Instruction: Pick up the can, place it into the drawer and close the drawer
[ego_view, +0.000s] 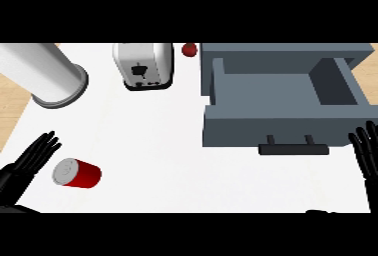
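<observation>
A red can (77, 173) with a silver lid stands upright on the white counter at the lower left. My left hand (28, 164) is just left of it, fingers straight and spread, not touching it. The grey drawer (244, 125) stands pulled open at the right, its inside bare, with a dark handle (293, 148) on its front. Beside the drawer's front right corner, at the view's right edge, my right hand (365, 152) is open with fingers pointing up.
A silver toaster (144, 65) stands at the back centre. A large white cylinder (43, 72) stands at the back left. A small red object (189, 49) sits just left of the drawer cabinet. Wooden floor shows past the counter's left edge.
</observation>
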